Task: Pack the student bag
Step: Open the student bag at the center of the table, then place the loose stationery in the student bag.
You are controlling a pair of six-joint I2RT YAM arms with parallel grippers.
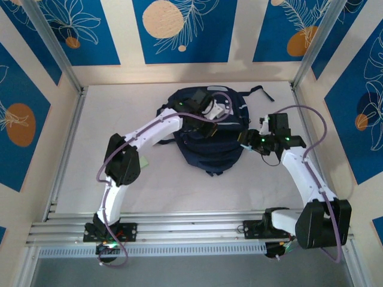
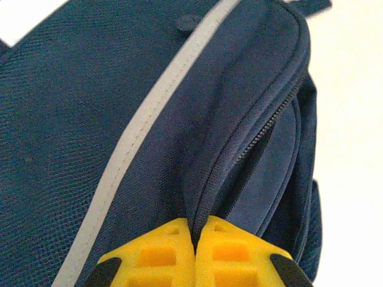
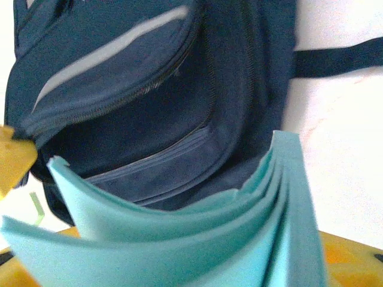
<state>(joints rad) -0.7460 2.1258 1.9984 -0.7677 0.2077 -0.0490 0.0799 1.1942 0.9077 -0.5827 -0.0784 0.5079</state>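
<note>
- white tabletop [image 1: 179,191] spreads under and all round the left gripper [image 1: 208,127] and the right gripper [image 1: 246,141]; plain, evenly lit, with soft shadows
- back wall [image 1: 239,36] beyond both grippers; blue panels between cream stripes, with peach discs and white leaf outlines
- left side wall [image 1: 24,119] off to the left gripper's left; right side wall [image 1: 359,113] off to the right gripper's right; both in the same pattern
- left post [image 1: 51,45] and right post [image 1: 317,42], bare metal, slanting at the far corners
- metal rails [image 1: 191,230] nearer than both grippers; grey floor strip [image 1: 179,272] nearer than the rails
</note>
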